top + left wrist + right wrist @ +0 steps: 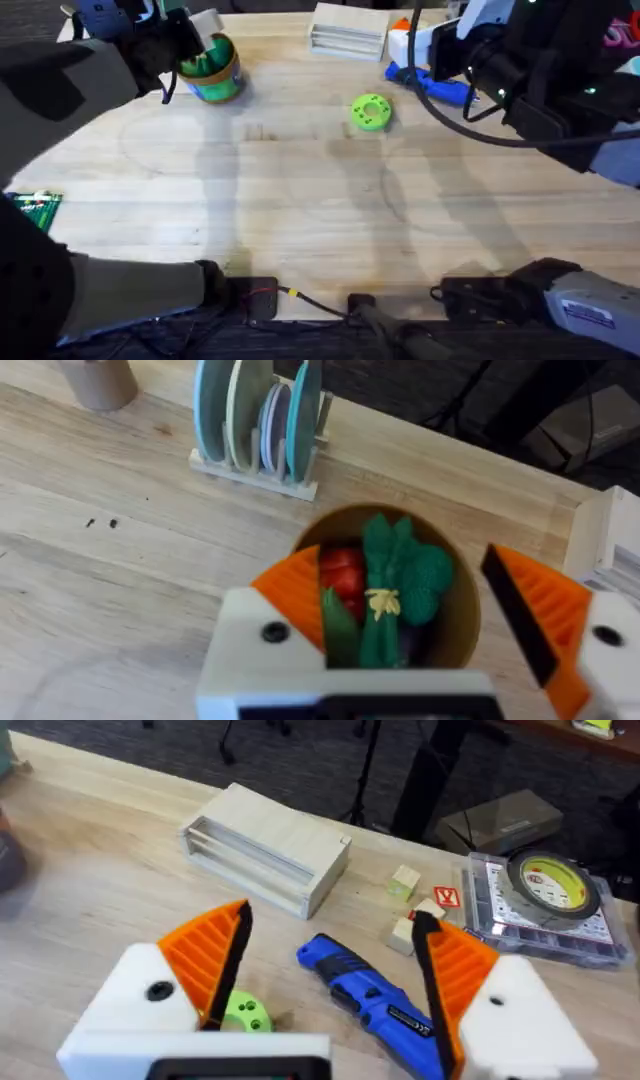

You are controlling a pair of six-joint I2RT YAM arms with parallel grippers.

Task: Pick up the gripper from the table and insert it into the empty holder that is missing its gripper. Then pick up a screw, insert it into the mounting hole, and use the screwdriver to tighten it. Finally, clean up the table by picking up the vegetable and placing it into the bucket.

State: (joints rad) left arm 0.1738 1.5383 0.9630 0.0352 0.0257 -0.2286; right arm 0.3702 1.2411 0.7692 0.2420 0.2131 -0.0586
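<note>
Left hand (400,650) open above the bucket (455,630), vegetable (390,585) inside, right hand (330,970) open over screwdriver (375,995) on desk (300,190)

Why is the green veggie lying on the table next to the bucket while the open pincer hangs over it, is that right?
Not quite. The vegetable is inside the bucket, not on the table beside it; the left wrist view shows it there. The left pincer does hang open above it.

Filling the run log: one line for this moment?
stage: cleanup | left gripper: open over bucket | vegetable: in bucket | right gripper: open above screwdriver
</note>
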